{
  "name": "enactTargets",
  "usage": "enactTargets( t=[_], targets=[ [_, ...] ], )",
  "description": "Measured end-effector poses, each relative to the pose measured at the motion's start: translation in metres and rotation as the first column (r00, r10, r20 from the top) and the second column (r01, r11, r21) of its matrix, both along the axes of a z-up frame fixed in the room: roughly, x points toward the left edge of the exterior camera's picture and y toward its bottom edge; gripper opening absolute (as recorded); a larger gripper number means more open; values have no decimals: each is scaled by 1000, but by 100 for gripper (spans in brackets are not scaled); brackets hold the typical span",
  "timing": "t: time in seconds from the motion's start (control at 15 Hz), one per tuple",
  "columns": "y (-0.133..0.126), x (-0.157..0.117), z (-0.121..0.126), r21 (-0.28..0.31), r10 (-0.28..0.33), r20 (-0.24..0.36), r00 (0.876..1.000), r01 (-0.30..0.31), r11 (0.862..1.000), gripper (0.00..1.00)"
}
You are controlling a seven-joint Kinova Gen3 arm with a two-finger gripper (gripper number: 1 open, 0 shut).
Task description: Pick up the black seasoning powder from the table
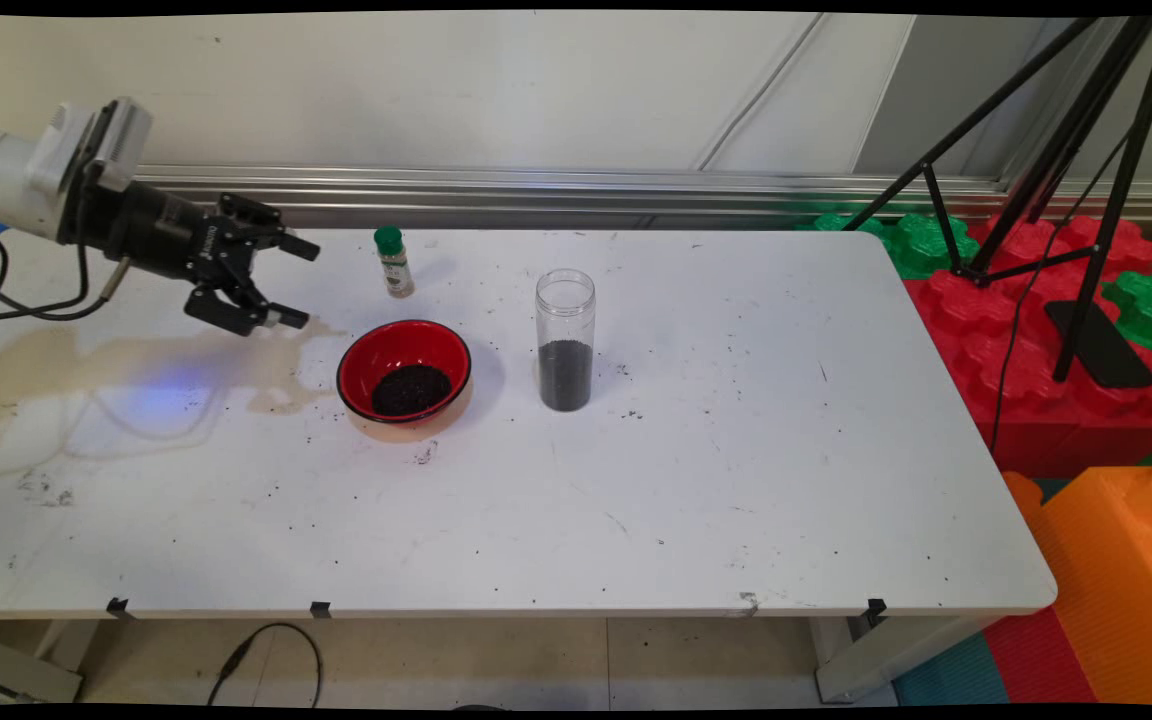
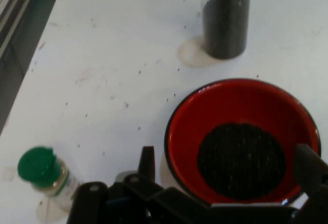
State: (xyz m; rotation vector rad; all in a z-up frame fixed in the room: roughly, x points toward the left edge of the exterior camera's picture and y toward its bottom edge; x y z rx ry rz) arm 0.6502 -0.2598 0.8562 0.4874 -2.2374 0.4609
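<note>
The gripper [image 1: 301, 283] hangs with fingers spread and empty, just short of the red bowl [image 1: 404, 370]. The hand view shows dark grains in the bowl [image 2: 241, 139] between the fingers; the main view alone shows the jar's [image 1: 565, 340] open rim beyond, and both show the green-capped bottle [image 1: 394, 262].

Glossy red bowl [image 1: 404, 369]; clear, seemingly plastic jar [image 1: 565, 339]

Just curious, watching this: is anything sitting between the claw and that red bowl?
Nothing visible. The open claw hangs left of the red bowl with only bare white table between them. The green-capped bottle stands behind the bowl, the clear jar to its right.
</note>
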Motion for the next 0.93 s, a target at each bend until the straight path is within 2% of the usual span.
enactTargets(
  t=[0.33, 0.93],
  targets=[
    [-14, -19, -5, -10, -33, -37, 999, 32, 999, 100],
    [-31, -45, -19, -21, -56, -98, 994, 54, 998, 100]
  ],
)
